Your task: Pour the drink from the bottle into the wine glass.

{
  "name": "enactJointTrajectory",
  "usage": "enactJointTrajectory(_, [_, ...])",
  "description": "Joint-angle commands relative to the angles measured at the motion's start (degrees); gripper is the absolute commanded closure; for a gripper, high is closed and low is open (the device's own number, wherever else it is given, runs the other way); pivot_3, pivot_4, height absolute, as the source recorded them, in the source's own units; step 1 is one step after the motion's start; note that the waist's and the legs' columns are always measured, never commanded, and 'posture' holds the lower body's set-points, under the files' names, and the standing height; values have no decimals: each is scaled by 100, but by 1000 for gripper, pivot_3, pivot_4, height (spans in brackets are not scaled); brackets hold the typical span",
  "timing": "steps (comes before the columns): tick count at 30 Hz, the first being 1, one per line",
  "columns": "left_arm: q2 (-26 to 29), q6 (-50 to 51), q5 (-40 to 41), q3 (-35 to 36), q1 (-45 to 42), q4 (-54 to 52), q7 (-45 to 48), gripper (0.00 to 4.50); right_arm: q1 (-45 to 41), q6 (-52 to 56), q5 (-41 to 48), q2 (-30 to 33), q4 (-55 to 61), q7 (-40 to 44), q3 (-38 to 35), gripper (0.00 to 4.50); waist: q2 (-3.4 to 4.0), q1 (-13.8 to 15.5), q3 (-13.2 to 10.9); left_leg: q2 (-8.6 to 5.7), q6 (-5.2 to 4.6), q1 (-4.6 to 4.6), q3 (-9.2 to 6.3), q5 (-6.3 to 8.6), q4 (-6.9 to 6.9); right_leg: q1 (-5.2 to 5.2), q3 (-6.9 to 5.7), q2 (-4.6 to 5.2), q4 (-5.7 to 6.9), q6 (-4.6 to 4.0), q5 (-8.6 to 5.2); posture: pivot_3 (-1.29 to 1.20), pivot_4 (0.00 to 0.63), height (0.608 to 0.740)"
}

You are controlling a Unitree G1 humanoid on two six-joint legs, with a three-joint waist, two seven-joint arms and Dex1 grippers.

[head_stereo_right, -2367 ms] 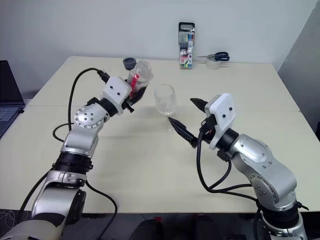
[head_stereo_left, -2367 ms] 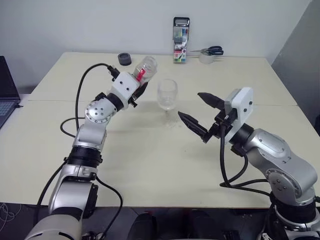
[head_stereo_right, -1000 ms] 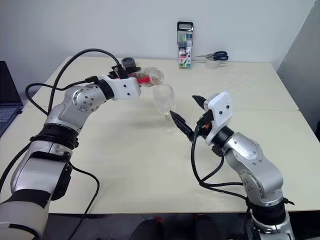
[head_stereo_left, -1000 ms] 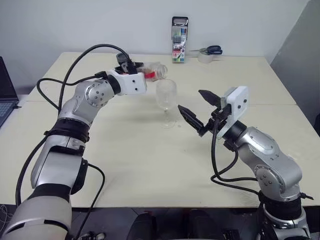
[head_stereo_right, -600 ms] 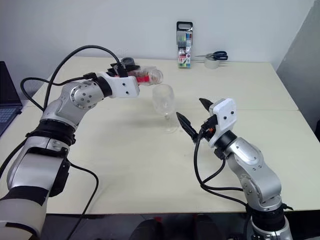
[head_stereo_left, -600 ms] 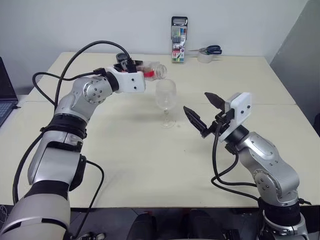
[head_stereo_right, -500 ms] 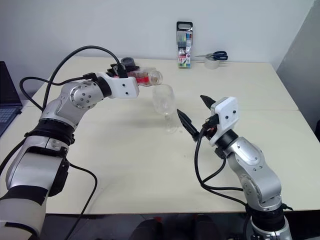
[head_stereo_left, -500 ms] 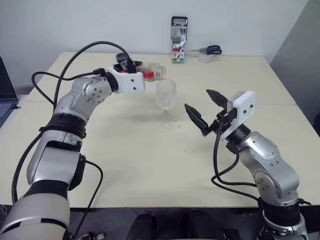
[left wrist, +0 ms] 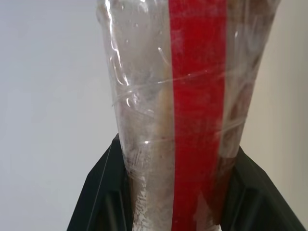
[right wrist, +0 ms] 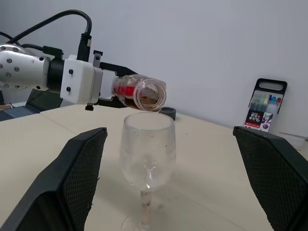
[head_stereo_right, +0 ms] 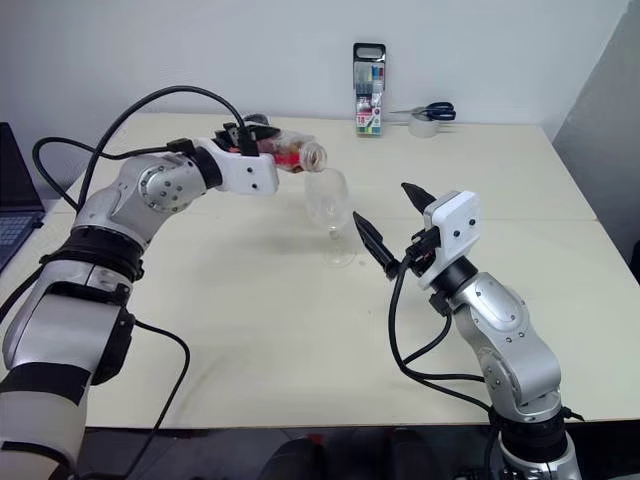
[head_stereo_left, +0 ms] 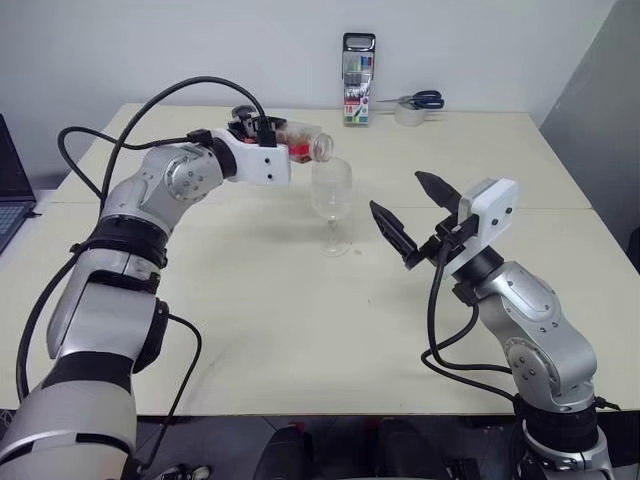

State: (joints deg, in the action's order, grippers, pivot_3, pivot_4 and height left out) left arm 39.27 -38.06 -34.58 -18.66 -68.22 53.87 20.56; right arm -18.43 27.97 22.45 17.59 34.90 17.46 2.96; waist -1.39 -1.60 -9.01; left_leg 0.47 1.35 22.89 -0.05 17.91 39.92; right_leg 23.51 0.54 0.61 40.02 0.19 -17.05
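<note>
Left arm [head_stereo_left: 170, 185] raised, jaws clamped shut, right gripper [head_stereo_left: 410, 215] jaws spread wide, hovering

- We see the bottle [head_stereo_left: 303, 146], red-labelled, uncapped, lying near level, mouth above the glass rim.
- The wine glass [head_stereo_left: 332, 191] stands upright at the bottle's four o'clock.

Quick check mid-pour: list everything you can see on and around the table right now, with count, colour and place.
bottle: one, clear with red label strip, uncapped, held nearly level, mouth over the glass.
drink: tea-brown, a little inside the bottle near its mouth.
wine glass: one, clear, upright mid-table.
cap: one, dark, on the table behind the glass.
marker pack: one, black-topped, upright at the far edge.
scissors: one pair, blue-handled, far edge.
tape roll: one, clear, beside the scissors.
laptop: one, dark, at the left.
table: one, cream.
left gripper: fingers shut on the bottle.
right gripper: fingers open, right of the glass.
</note>
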Motion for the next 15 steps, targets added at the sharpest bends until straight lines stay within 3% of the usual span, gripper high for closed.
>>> enactJointTrajectory(1, [169, -134, -62, 13, -370, -21, -223, 2813, -68, -141, -45, 23, 192, 34, -83, 0, 0, 0, 0, 0, 0, 0, 0, 0, 0, 0, 0, 0, 0, 0, 0, 0, 150, 740])
enactJointTrajectory(15, [281, -462, -360, -219, -750, 438, -459, 2813, -119, -150, -61, -19, 138, 119, -140, 0, 0, -1, 0, 0, 1, -1, 3, 0, 0, 2, 2, 0, 1, 0, 0, 0, 150, 740])
